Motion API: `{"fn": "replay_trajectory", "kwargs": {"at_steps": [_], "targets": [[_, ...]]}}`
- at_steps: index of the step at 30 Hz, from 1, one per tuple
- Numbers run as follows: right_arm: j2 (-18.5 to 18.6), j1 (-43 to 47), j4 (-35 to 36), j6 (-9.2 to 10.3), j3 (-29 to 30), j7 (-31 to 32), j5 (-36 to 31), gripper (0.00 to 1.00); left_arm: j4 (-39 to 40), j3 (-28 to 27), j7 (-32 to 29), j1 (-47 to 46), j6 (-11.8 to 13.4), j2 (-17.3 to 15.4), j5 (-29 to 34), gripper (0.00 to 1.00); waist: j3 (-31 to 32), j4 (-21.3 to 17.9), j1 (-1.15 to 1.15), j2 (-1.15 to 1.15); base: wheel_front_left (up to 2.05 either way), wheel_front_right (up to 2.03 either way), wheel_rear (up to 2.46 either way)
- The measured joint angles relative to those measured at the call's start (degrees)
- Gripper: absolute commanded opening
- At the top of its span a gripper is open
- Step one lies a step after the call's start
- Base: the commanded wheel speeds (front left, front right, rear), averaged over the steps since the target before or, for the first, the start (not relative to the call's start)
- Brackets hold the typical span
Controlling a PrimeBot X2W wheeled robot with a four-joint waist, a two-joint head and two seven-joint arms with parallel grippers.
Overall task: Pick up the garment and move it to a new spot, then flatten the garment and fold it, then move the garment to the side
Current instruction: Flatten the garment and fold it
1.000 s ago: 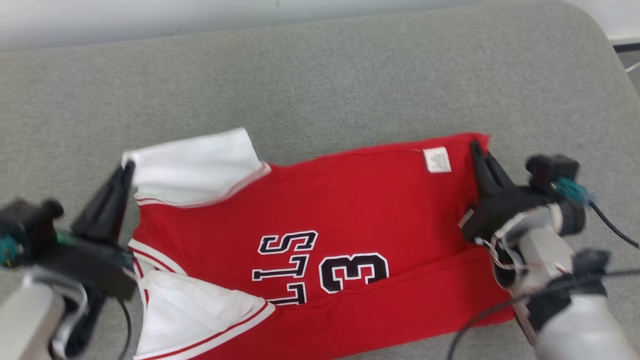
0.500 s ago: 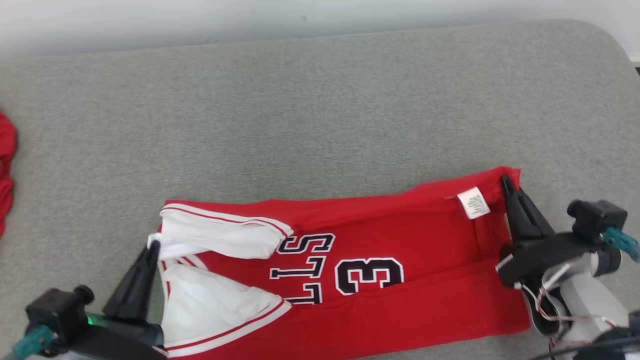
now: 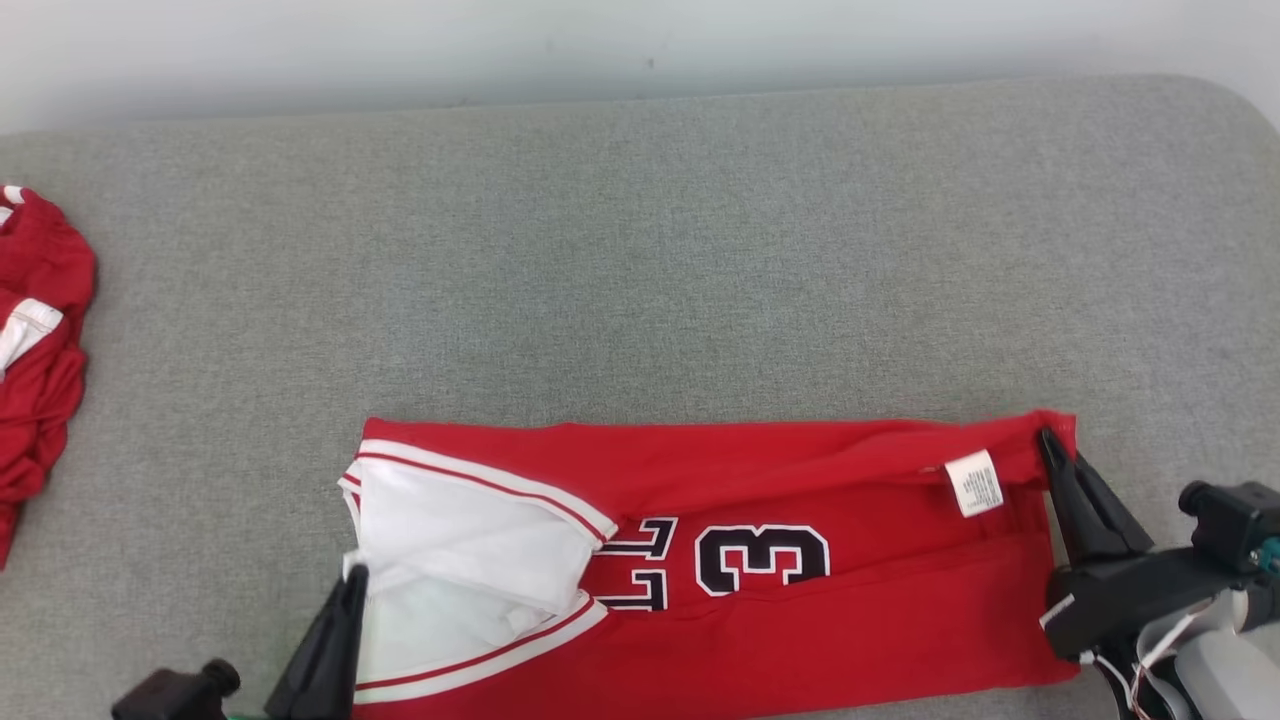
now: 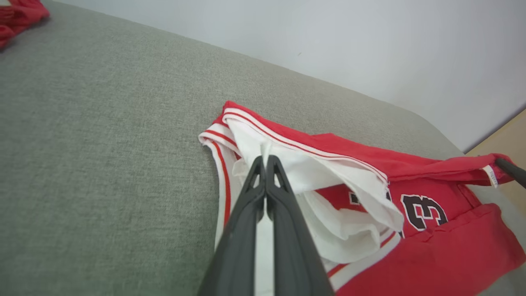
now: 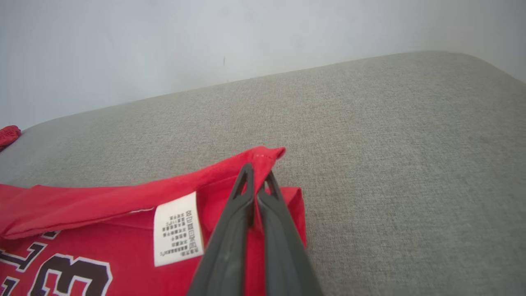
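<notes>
Red garment [image 3: 800,640] lies half-folded on grey cushion [image 3: 640,250], both jaws pinching its ends; another red heap [image 3: 40,330] far left.

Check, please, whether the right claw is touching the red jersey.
Touching. The right wrist view shows the right claw shut on the red jersey's far corner, with the cloth pinched between its two fingers.

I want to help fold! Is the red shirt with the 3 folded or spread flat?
Partly folded. The red jersey lies in a long narrow strip, its far edge turned over so the inside label shows.
</notes>
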State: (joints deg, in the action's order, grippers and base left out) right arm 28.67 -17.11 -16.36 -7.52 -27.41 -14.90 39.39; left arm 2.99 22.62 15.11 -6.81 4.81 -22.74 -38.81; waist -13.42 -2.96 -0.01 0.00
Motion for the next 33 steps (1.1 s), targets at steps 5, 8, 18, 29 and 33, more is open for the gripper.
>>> {"fn": "replay_trajectory", "kwargs": {"at_steps": [5, 8, 18, 29, 33], "targets": [[0.6, 1.8, 0.1, 0.0, 0.0, 0.0, 0.1, 0.0, -2.4, -2.2, 0.0, 2.2, -1.9, 2.8, 0.8, 0.0, 0.6, 0.3, 0.0, 0.0, 0.0, 0.0, 0.0], [0.4, 2.7, -0.1, 0.0, 0.5, 0.0, 0.3, 0.45, -4.1, -3.3, 0.0, 3.1, -2.9, 4.2, 1.7, 0.0, 1.1, 0.3, 0.01, 0.0, 0.0, 0.0, 0.0], [-0.5, 5.9, 4.2, 0.0, 4.3, 0.0, 1.9, 1.0, -6.8, -7.8, 0.0, 4.7, -5.7, 8.9, 5.0, 1.0, 2.7, 0.4, 0.01, 0.0, 0.0, 0.0, 0.0], [-1.1, 7.0, -2.4, 0.0, 4.1, 0.0, 0.4, 1.0, -4.8, -14.1, 0.0, 6.7, -6.8, 13.5, 13.5, 1.0, 4.9, 0.9, 0.01, 0.0, 0.0, 0.0, 0.0], [-2.2, 5.4, -6.4, 0.0, 3.6, 0.5, 0.5, 1.0, -4.5, -16.5, 0.0, 6.9, -7.6, 15.5, 15.8, 1.0, 5.6, 1.1, 0.01, 0.0, 0.0, 0.0, 0.0]]}}
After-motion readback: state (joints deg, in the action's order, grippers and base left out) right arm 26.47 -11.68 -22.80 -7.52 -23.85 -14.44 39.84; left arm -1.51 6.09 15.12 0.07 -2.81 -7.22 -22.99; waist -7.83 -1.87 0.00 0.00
